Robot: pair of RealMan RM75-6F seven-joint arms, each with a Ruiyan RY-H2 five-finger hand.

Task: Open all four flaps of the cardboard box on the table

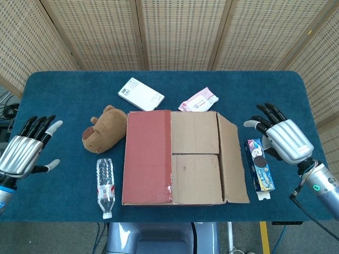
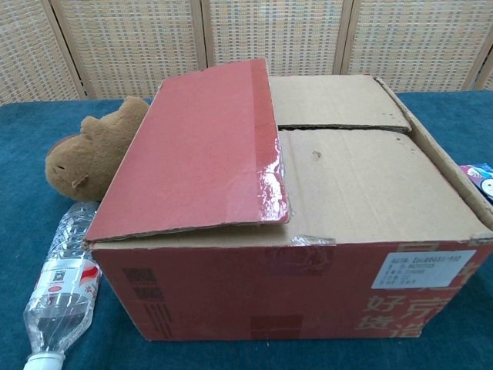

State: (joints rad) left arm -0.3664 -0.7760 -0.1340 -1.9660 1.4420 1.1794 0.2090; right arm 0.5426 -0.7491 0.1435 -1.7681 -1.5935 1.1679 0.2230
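The cardboard box (image 1: 175,159) sits mid-table. Its red left flap (image 1: 147,156) lies closed over the top, slightly raised in the chest view (image 2: 200,146). The far inner flap (image 1: 194,132) and near inner flap (image 1: 196,179) lie flat and closed. The right flap (image 1: 233,159) is folded outward and slopes down the box's right side (image 2: 454,181). My right hand (image 1: 280,138) hovers right of the box, fingers half curled, holding nothing, apart from the flap. My left hand (image 1: 24,152) is at the table's left edge, fingers spread and empty. Neither hand shows in the chest view.
A brown plush toy (image 1: 103,129) and a water bottle (image 1: 105,186) lie left of the box. A white carton (image 1: 140,94) and pink packet (image 1: 198,100) lie behind it. A blue cookie packet (image 1: 259,172) lies between the right flap and my right hand.
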